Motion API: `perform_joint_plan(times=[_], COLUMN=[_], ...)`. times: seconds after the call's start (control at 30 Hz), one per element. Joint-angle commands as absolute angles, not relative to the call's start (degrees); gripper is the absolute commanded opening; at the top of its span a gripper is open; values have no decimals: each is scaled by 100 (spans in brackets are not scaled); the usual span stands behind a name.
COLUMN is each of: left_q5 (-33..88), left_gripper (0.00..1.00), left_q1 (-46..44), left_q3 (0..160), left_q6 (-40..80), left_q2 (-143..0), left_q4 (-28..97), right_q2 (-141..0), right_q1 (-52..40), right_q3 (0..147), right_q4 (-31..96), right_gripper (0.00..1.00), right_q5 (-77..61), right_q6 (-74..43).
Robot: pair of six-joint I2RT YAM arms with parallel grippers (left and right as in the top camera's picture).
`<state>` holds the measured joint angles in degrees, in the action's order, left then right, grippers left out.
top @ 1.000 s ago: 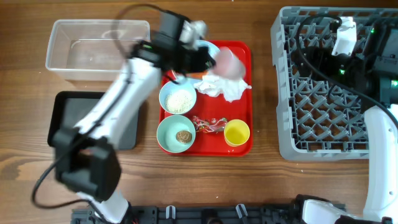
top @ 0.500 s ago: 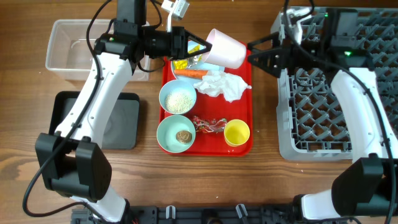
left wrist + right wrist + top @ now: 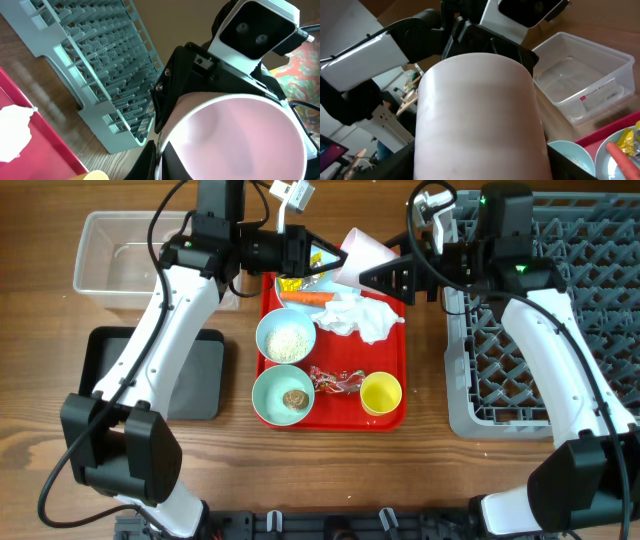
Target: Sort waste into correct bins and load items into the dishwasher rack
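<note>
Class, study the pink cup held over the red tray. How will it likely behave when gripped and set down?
The pink cup is probably stiff: its rim looks evenly round in the left gripper. Its smooth, glossy wall may be slippery for fingers. Round and slightly tapered, it would likely roll if laid on its side.

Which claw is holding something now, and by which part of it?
The left claw holds the pink cup by its rim; the right claw flanks its body, but its grip is unclear.
</note>
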<state>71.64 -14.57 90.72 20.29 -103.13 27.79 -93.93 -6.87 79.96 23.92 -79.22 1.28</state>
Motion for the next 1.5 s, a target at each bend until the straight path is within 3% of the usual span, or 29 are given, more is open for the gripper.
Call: perform_joint_plan(times=[0.0,0.13,0.2,0.3,0.43,0.53,0.6,0.77,0.93,1.17,1.47], left_q5=[7238,7175,6993,6783,6737,6740,6740,6746,7642,7669,7669], left_gripper=[4,4,4,4,4,4,4,4,4,4,4], left_q1=[-1479,-1479,-1479,-1483,-1603,-1629,-1629,-1629,-1625,-1629,-1629], left_q3=[9091,9091,9091,9091,9091,9091,9091,9091,9091,9091,9087], left_q6=[2043,2045,2226,2552,2939,3055,3052,3087,3509,3520,3498], left_q2=[-10311,-10311,-10311,-10311,-10311,-10311,-10311,-10311,-10311,-10322,-10414], left_q4=[2757,2731,2716,2523,1953,1647,1603,1538,694,668,729], right_q2=[-9504,-9507,-9507,-9504,-9504,-9504,-9504,-9518,-9835,-9985,-9985], right_q1=[-718,-718,-718,-600,-193,316,746,978,932,233,563], right_q3=[8012,8012,8012,8012,8012,8012,8012,8012,8012,8014,8014], right_q4=[2460,2834,2740,2043,1723,1710,1710,1702,873,279,-624], right_gripper=[68,68,57,56,66,82,100,100,100,99,97], right_q5=[-7902,-7498,-7496,-7035,-6442,-6440,-6772,-7279,-9295,-9292,-9292], right_q6=[156,148,-21,-1411,-2545,-2720,-2714,-2193,-1643,-1909,-2596])
